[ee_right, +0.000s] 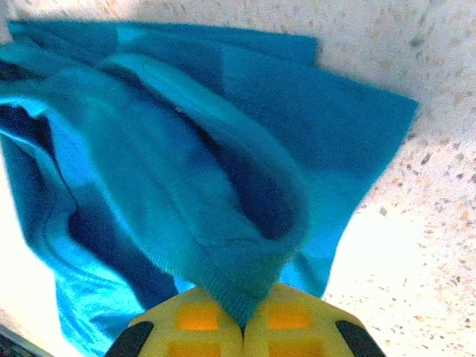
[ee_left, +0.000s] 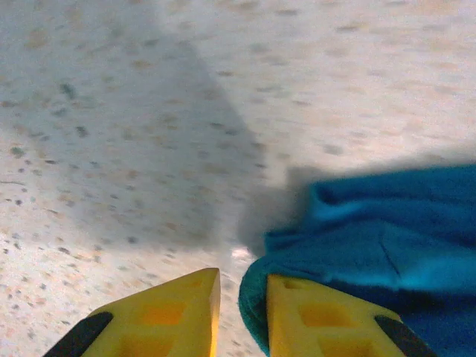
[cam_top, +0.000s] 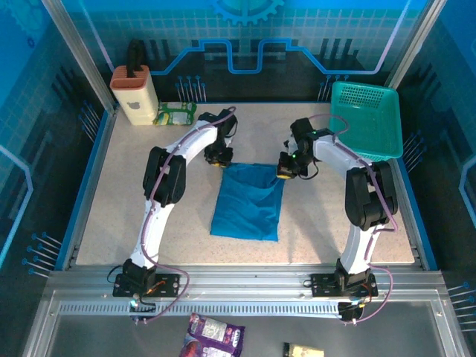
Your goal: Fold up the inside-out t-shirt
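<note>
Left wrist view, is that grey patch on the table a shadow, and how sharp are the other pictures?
Left wrist view: yes, a broad soft shadow crosses the table, whole frame slightly blurred; right wrist view: t-shirt soft-focused, table glaring white at lower right; top view: sharp, evenly lit.

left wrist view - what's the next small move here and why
Probably close the left gripper fully on the t-shirt corner: a narrow gap shows between its fingers with the cloth edge in it, while the right gripper is already shut on its corner.
</note>
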Controlling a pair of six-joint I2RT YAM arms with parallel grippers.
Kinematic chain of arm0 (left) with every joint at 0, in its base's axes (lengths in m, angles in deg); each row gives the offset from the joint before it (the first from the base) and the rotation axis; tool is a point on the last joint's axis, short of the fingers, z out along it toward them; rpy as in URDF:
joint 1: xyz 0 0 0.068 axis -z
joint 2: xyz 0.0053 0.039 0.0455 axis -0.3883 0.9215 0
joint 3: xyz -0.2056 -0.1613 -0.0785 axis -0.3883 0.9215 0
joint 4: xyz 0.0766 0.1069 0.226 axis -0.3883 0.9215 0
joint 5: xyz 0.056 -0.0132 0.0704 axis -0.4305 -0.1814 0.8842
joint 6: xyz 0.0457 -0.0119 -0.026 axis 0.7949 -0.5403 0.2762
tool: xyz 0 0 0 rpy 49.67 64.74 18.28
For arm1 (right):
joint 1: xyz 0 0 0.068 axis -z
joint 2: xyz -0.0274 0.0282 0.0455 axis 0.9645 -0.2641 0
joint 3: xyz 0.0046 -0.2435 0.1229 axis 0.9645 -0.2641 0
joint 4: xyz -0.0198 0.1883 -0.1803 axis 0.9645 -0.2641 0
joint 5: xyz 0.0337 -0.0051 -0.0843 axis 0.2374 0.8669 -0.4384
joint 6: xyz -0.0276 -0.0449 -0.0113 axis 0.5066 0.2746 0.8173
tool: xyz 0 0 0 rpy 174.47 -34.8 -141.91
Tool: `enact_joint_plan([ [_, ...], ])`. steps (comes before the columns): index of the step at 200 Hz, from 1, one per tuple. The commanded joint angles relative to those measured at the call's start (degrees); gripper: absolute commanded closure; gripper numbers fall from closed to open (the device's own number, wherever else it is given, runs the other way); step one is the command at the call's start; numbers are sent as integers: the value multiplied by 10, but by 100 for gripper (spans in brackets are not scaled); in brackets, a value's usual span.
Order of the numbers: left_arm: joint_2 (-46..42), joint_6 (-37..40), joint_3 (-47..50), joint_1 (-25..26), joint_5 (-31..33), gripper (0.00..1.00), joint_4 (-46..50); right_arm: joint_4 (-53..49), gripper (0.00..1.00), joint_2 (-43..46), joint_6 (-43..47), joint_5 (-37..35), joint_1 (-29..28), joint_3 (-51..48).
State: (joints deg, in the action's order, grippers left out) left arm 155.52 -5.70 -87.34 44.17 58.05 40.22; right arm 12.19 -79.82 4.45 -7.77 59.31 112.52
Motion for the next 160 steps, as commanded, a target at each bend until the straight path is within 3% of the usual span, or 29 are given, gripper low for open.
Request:
enact_joint_plan([
  [1, 11, -30, 6, -18, -2, 77, 4, 8, 100, -27, -8, 34, 21, 33],
  [20, -8, -31, 26, -28, -4, 77, -9, 17, 100, -58, -20, 43, 31, 55],
  [32, -30, -30, 42, -32, -4, 71, -22, 19, 100, -76, -26, 40, 33, 69],
  [52, -76, -18, 71, -34, -17, 64, -43, 24, 70, -92, -30, 50, 33, 79],
  [71, -123, 3, 105, -32, -48, 63, -70, 51, 62, -72, -31, 61, 34, 58],
  [93, -166, 47, 138, -27, -82, 62, -103, 55, 60, -39, -24, 47, 37, 32],
  [124, -167, 176, 136, -6, -105, 60, -92, 50, 60, -1, -16, 42, 46, -9],
  [160, -115, 296, 105, 22, -52, 58, -69, 34, 60, 24, -5, 38, 46, -42],
])
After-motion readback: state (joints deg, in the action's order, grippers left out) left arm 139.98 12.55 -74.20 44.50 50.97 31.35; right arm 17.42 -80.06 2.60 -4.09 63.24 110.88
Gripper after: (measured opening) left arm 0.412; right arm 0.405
